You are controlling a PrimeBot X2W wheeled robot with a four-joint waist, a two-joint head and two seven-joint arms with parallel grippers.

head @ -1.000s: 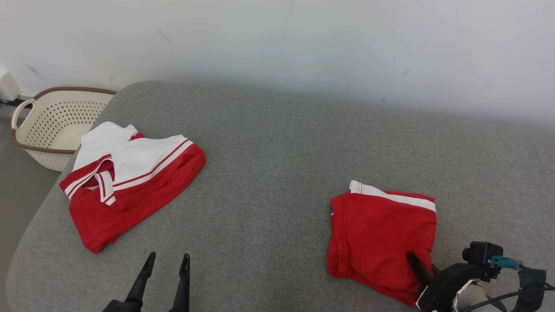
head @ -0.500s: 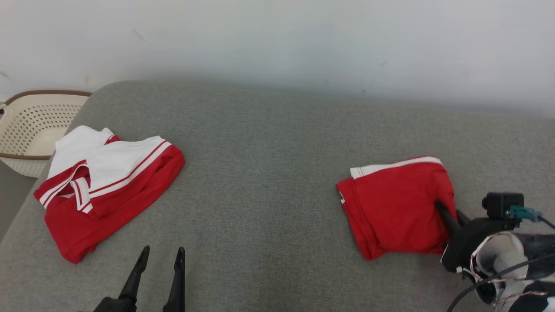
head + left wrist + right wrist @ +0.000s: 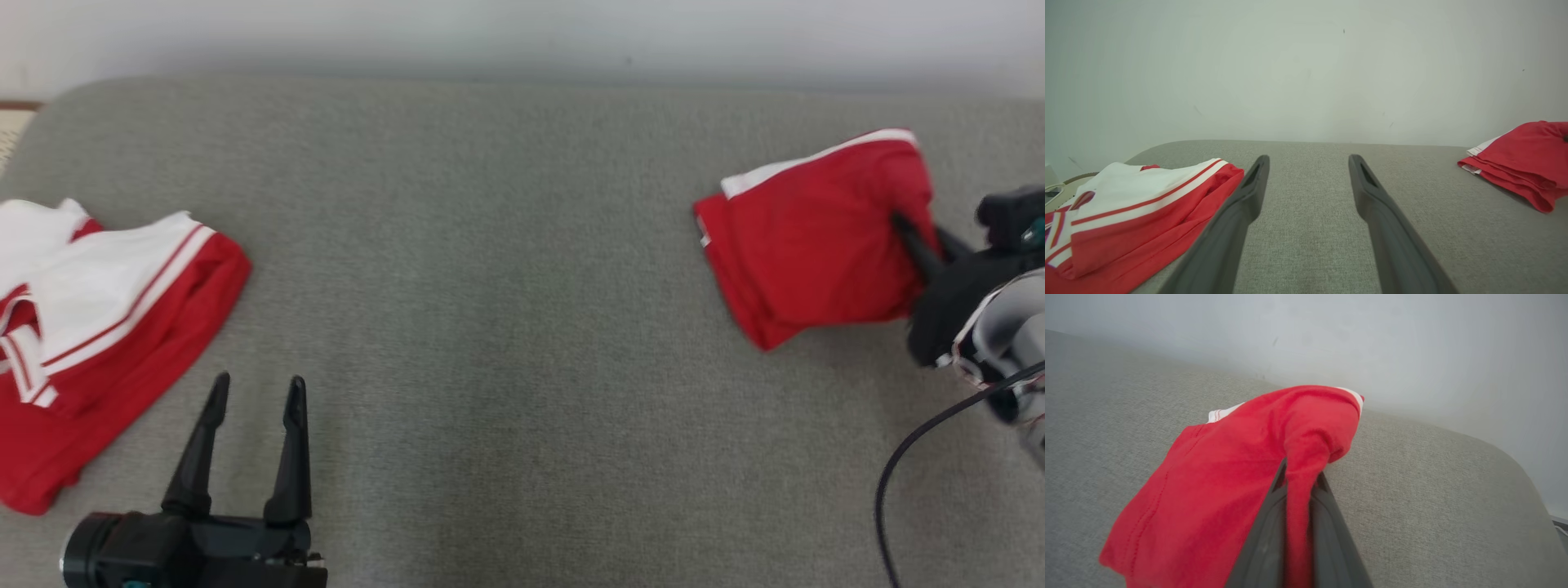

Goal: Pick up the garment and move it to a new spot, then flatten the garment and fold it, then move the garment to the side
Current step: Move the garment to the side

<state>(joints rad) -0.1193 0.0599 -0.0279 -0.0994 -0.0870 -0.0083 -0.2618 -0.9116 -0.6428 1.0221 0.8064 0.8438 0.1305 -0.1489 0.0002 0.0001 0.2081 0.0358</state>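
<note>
On the grey upholstered pad (image 3: 506, 245), the folded red fabric garment with a white band (image 3: 808, 245) lies at 2 o'clock; seemingly only the sideways move remains. The right hand (image 3: 916, 229) is clamped on its edge. The right wrist view shows the pinched ridge, which is unclear from the head. The left hand (image 3: 258, 384), at 7, gapes empty.

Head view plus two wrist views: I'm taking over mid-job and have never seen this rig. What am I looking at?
It is a wheeled robot with two arms, each ending in two long dark fingers. The head view looks down from its head onto a grey padded surface. Each wrist view looks along one arm's own fingers. The left fingers stand open and hold nothing. The right fingers are shut on a fold of the folded red garment, at the surface's right end. A second red and white garment lies at the left, untouched.
</note>
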